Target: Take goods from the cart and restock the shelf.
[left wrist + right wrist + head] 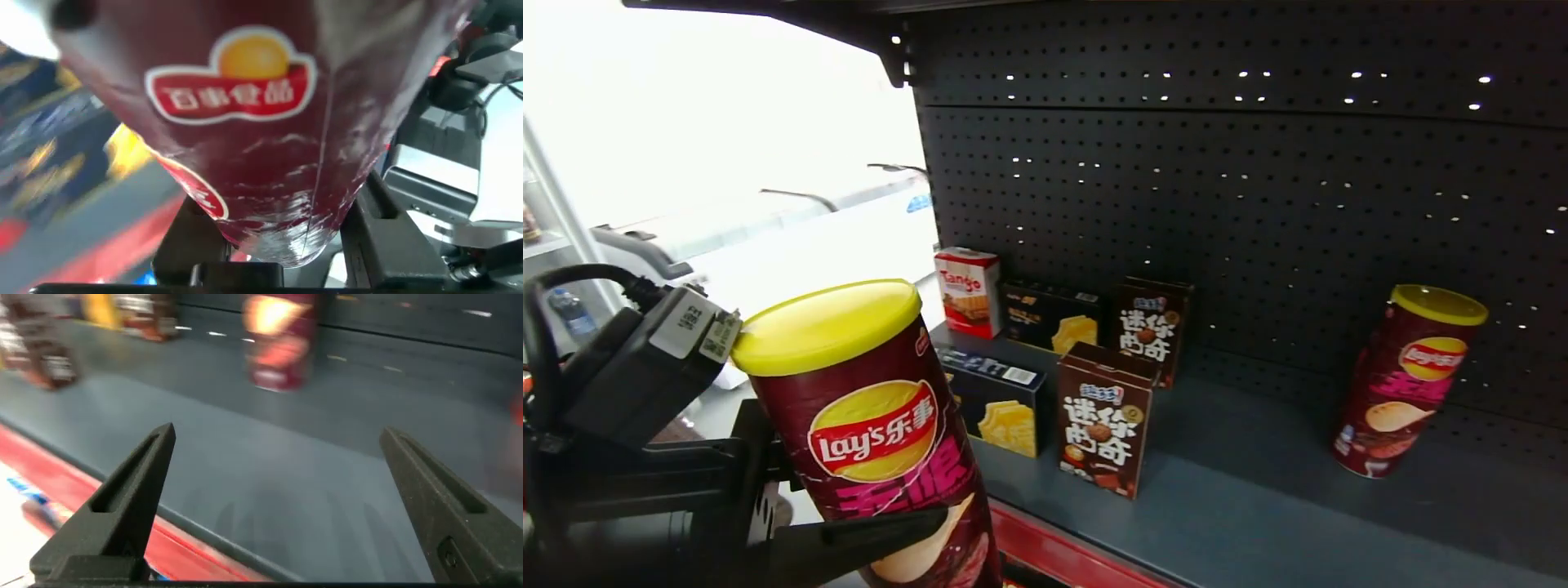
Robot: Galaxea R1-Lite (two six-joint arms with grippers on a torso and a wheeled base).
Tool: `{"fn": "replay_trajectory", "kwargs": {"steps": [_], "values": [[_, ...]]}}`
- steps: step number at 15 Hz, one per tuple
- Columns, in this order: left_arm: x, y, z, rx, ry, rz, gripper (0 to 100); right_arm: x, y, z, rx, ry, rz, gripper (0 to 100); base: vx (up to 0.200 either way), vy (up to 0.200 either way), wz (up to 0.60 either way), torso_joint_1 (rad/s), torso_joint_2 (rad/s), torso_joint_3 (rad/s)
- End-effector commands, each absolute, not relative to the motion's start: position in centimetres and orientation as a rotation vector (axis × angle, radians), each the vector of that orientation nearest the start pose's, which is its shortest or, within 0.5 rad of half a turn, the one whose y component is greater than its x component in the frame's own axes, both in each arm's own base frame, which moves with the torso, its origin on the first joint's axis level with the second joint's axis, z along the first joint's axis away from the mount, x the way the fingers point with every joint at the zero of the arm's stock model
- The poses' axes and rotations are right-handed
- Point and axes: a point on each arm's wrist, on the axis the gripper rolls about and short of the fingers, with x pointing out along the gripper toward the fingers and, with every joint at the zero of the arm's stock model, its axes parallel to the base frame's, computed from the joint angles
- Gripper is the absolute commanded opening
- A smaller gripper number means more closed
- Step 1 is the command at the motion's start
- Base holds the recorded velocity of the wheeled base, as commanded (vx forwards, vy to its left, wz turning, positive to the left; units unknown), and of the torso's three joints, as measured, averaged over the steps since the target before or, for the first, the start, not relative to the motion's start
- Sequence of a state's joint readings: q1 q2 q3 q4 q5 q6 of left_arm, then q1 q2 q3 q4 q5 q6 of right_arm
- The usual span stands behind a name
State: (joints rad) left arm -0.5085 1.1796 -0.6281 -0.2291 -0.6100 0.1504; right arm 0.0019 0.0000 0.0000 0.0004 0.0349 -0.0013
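- Canister (866,425) clamped near-upright in my left end effector (278,245), lower left of frame; shelf (1258,514) lies to its right.
- Right end effector (274,498) gaping, empty.

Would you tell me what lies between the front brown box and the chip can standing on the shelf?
Nothing: the head view shows bare shelf between the front brown box and the standing chip can.

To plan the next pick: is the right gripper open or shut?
Open. The right gripper shows two fingers set wide apart, nothing held between them.
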Motion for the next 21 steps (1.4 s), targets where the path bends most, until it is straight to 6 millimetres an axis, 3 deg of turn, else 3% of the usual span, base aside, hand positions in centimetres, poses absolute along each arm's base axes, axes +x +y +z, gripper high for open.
{"fn": "replay_trajectory", "kwargs": {"steps": [1,11,18,21], "values": [[13.77,-9.62,22.01,0.118,0.249,-1.163,0,-2.27,0.07,7.55,-0.002,0.002,0.038,100,0.000,0.000,-0.60,0.002,0.00,0.002],[13.67,-9.74,21.77,0.119,0.258,-1.171,0,-2.27,0.08,7.55,-0.002,0.002,0.040,100,0.000,0.000,-0.06,0.000,0.00,0.000],[13.66,-9.73,21.68,0.119,0.262,-1.171,0,-2.27,0.08,7.55,-0.002,0.002,0.040,100,0.000,0.000,-0.60,0.002,0.00,-0.001],[13.67,-9.71,21.64,0.118,0.263,-1.169,0,-2.27,0.08,7.55,-0.002,0.002,0.040,100,0.000,0.000,0.00,0.000,0.00,0.000]]}}
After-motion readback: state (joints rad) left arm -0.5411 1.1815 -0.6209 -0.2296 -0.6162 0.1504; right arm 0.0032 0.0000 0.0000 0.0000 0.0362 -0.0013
